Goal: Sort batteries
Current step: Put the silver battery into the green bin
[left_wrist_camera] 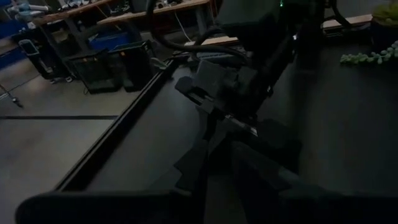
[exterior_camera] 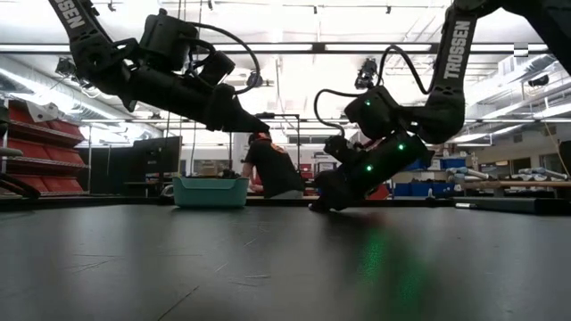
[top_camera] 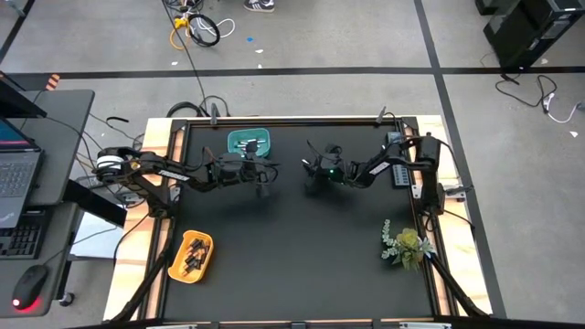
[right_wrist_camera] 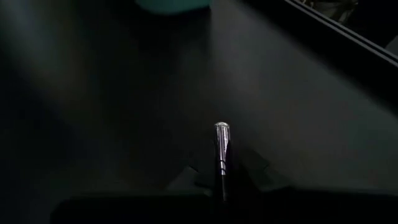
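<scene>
My right gripper [top_camera: 312,182] is down at the black table, near its middle and toward the far edge. It is shut on a slim silvery battery [right_wrist_camera: 221,144]. My left gripper [top_camera: 263,182] hangs above the table just to its left, in front of the teal bin [top_camera: 249,142], which holds several batteries. In the low view, the left gripper [exterior_camera: 264,129] is well above the table, while the right one [exterior_camera: 318,206] reaches down to it. The yellow bin [top_camera: 191,256] at the near left also holds several dark batteries. My right gripper pinches the silvery battery between its two fingers, which lie along it. The battery's rounded end [right_wrist_camera: 222,129] sticks out past the fingertips. The fingers slant down from the table's right side. I cannot tell if the battery rests on the table.
A small green plant [top_camera: 405,245] lies at the table's right edge, and a grey ribbed strip [top_camera: 399,166] sits by the right arm's base. A person [exterior_camera: 272,168] is in the room beyond the far edge. Bare black tabletop stretches toward the near edge.
</scene>
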### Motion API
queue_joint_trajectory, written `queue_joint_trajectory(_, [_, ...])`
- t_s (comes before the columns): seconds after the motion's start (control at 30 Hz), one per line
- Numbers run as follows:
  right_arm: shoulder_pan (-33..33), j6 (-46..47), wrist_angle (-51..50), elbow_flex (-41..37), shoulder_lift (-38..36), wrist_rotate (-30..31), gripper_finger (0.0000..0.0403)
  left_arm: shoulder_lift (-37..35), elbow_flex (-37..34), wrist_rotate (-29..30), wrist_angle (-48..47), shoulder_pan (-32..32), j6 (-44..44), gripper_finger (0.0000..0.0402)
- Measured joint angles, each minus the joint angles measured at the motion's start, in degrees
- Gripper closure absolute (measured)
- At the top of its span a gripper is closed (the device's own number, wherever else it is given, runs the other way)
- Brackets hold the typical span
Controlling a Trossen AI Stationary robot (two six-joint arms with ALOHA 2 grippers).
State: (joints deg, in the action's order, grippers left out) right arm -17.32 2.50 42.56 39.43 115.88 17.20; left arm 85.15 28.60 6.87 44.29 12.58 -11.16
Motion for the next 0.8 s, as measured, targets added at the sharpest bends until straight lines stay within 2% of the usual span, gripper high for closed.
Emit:
queue_joint_trajectory(0.2, [0.2,0.8,4.7,0.0,0.4,-2.2,0.0384,0.0,0.0,0.4,1.0,0.0,0.1,0.0315])
queue_joint_trajectory(0.3, [1.0,1.4,2.7,2.1,0.5,-3.4,0.0384,0.0,-0.8,3.4,4.9,-1.1,-1.0,0.0315])
queue_joint_trajectory(0.43, [2.1,1.2,-4.9,6.9,0.5,-3.7,0.0384,-0.6,-7.3,6.9,19.6,-3.7,-4.9,0.0318])
queue_joint_trajectory(0.53, [3.3,0.0,-12.2,12.1,0.5,-4.5,0.0384,-1.3,-12.0,8.5,27.1,-3.4,-5.0,0.0324])
queue_joint_trajectory(0.8, [6.7,-4.2,-35.4,29.9,-1.0,-5.5,0.0384,-5.5,-18.0,8.3,27.5,-3.2,-3.2,0.0348])
